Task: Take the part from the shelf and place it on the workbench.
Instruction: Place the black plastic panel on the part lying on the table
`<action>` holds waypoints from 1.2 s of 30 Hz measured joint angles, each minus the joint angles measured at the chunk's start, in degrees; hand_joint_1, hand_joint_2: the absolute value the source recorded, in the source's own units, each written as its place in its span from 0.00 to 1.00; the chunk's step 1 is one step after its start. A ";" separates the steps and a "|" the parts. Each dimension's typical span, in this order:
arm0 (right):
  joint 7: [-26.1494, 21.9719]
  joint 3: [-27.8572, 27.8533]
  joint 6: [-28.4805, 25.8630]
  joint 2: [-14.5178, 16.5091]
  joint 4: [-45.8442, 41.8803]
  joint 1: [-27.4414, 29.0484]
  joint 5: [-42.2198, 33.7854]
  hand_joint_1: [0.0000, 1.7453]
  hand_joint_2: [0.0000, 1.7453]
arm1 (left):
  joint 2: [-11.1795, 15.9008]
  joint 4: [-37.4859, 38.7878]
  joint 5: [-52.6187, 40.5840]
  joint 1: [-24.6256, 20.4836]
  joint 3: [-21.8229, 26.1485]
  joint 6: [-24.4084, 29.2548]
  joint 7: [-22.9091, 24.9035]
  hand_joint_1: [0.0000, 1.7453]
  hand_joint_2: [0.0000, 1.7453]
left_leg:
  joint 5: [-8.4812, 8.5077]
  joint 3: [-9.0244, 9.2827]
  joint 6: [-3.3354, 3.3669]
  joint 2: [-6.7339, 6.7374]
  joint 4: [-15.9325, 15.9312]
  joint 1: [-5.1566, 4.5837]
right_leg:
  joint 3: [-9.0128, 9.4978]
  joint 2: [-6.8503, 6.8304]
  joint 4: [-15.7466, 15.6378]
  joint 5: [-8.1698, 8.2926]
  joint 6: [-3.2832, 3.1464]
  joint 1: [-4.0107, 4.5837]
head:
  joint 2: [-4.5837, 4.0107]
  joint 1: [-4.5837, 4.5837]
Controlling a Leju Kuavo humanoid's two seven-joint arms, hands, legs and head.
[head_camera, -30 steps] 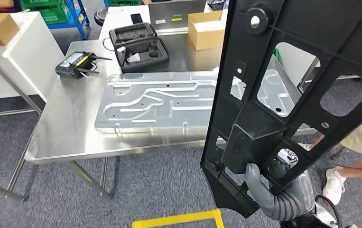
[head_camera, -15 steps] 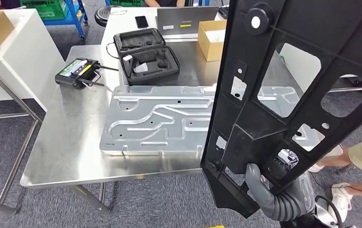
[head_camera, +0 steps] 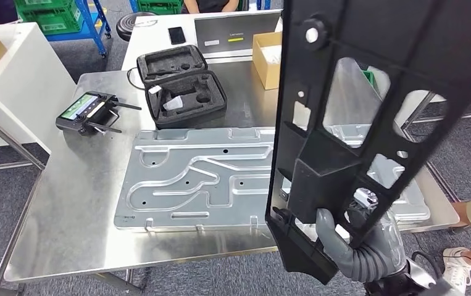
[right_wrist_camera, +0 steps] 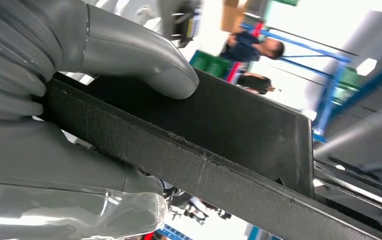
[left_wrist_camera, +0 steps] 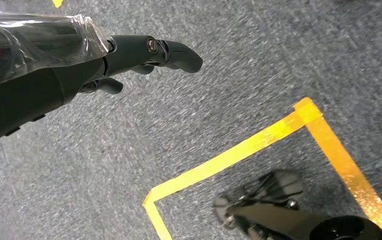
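Black plastic lattice panel (head_camera: 368,117) is gripped at its lower edge by right hand (head_camera: 344,246), upright above stainless steel desk (head_camera: 78,203). Embossed aluminium plate (head_camera: 202,179) occupies the middle. Advice: tilt flat, lower slowly onto it. Left hand (left_wrist_camera: 143,55) hangs empty, fingers apart.

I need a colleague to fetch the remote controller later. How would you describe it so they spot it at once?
Start at the steel workbench with the large embossed metal plate lying on it. Beyond the plate's far left corner, near the bench's left edge, lies the handheld controller. Left of the open foam-lined case, it alone has a lit greenish screen and thin antennas.
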 joint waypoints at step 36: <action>17.52 -10.08 42.79 -25.40 26.27 -16.80 51.57 0.00 0.00 | 0.51 -0.02 0.04 0.03 -7.74 -2.56 -1.67 0.00 1.00 | 7.35 4.00 2.95 0.44 -13.59 -1.55 | -0.23 -0.31 -0.32 -0.16 1.57 -0.03 | 0.00 0.19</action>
